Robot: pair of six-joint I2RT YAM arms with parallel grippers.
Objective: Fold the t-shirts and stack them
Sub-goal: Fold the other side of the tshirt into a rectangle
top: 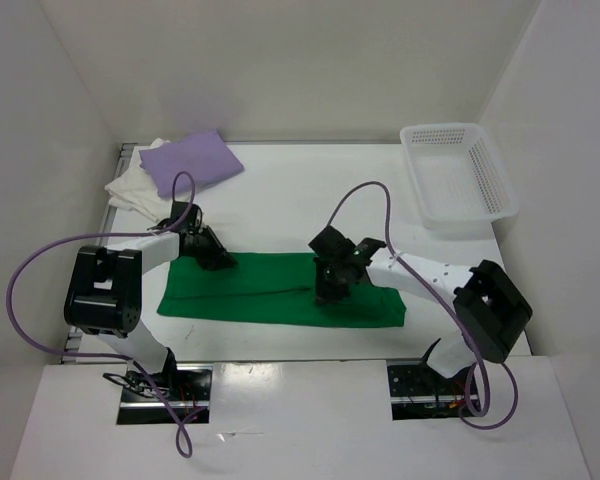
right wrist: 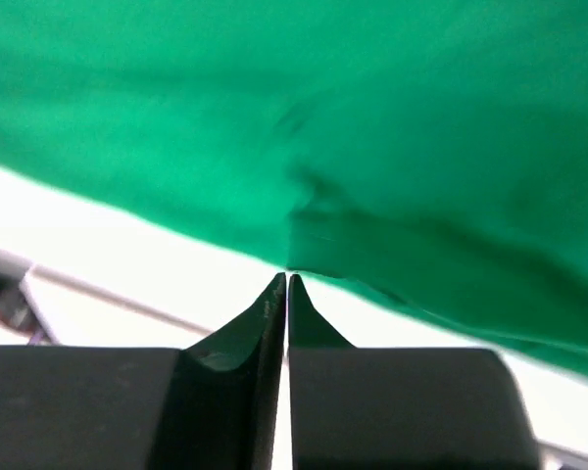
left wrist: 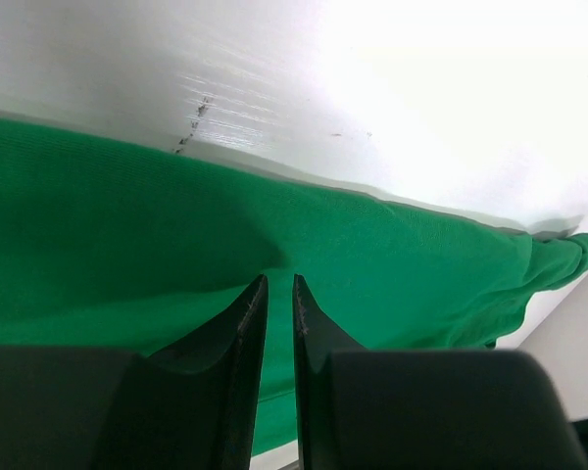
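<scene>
Green t-shirt (top: 270,290) lies centre frame on the table (top: 300,190), drawn out into a long band. Long axis runs left to right, the right end dipping slightly toward lower right. The left end is about as broad as the right

Right gripper (top: 327,292) sits over the band just right of its middle. Wrist view: jaws closed, tips (right wrist: 287,279) in the air above the near long edge, a small pucker of cloth (right wrist: 372,117) below them. Reads as no pinch on that hem

Left gripper (top: 218,260) is at the band's upper-left corner, by the far long edge. Wrist view: jaws narrow, a thin slit between them, tips (left wrist: 279,284) down among green (left wrist: 372,264). Whether cloth is caught between the tips cannot be told from this angle

Key relation: the band lies crosswise to both grippers, each facing a long edge square-on. Left arm is nearer the left end, right arm nearer the middle and right end. Judged: the next fold turns on that axis, so both grippers must travel together

Lavender t-shirt (top: 192,160) is folded at upper left, partly over the white t-shirt (top: 130,190). Basket (top: 440,128) at upper right, well apart
</scene>
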